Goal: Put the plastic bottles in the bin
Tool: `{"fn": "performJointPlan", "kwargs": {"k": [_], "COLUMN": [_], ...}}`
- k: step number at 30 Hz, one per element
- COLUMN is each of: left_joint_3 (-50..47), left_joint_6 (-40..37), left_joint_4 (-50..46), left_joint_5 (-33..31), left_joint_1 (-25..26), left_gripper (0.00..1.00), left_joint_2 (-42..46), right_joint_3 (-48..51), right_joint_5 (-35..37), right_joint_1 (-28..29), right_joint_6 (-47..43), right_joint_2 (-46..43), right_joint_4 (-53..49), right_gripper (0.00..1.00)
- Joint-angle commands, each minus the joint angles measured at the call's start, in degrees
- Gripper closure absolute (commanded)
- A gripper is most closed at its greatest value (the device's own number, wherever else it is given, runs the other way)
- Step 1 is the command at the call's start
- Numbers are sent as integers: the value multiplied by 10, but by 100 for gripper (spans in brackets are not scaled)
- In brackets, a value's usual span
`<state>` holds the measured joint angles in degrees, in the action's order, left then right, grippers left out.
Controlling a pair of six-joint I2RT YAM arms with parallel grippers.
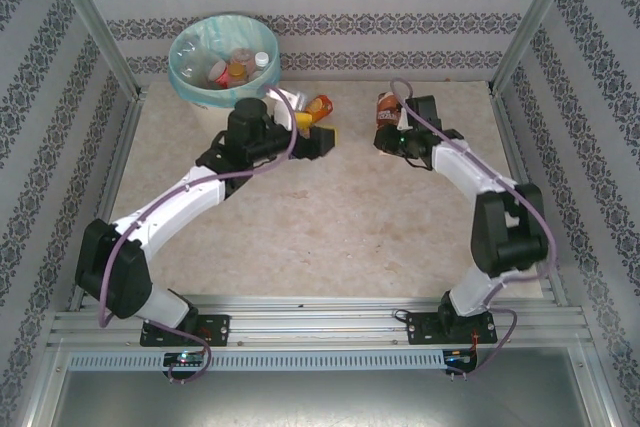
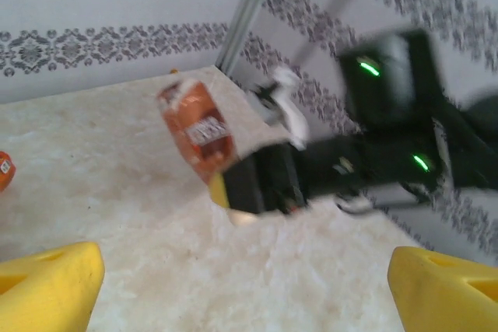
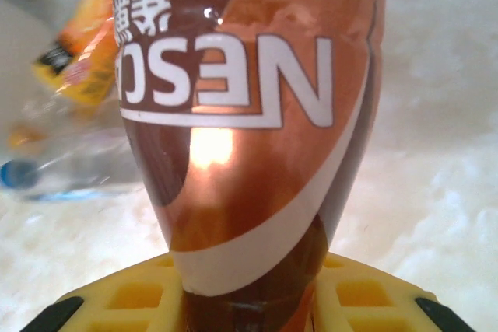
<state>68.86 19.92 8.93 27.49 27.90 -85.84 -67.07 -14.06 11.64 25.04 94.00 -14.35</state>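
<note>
The right gripper pinches a brown bottle between its yellow fingers. They clamp its narrower end, and the white-lettered label reads upside down in the wrist view. The bottle stands tilted near the far right part of the pale stone-patterned table; whether it rests on the surface or hangs just above it cannot be told. Across from it, the left gripper hovers high over the table with its fingers spread wide and nothing between them, facing the held bottle. Just beyond the left gripper lie two more bottles close together, a clear one and an orange-labelled one; the right wrist view shows a blue cap on the clear one. The bin, round and cream-white with a pale teal liner, sits in the far left corner against the patterned wall, well apart from the brown bottle. Several bottles with red and white caps already lie inside it.
</note>
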Motion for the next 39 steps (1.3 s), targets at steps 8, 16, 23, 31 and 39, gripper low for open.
{"fn": "performJointPlan", "kwargs": {"k": [8, 16, 23, 31, 39], "left_joint_3": [48, 15, -7, -35, -30], "left_joint_6": [132, 167, 208, 207, 194], "left_joint_4": [86, 145, 190, 196, 176], "left_joint_5": [131, 192, 223, 225, 178], "left_joint_1": [-58, -58, -64, -66, -83], "left_gripper": [8, 8, 14, 37, 52], "left_joint_2": [-40, 8, 24, 55, 109], "right_joint_3": [91, 60, 66, 75, 85], "right_joint_5": [-101, -159, -202, -195, -144], "right_joint_1": [136, 191, 215, 222, 230], "right_joint_6": [-27, -43, -43, -35, -38], "right_joint_2": [-207, -222, -229, -245, -269], "right_joint_4": [116, 121, 168, 178, 174], "right_gripper": [74, 74, 73, 69, 26]}}
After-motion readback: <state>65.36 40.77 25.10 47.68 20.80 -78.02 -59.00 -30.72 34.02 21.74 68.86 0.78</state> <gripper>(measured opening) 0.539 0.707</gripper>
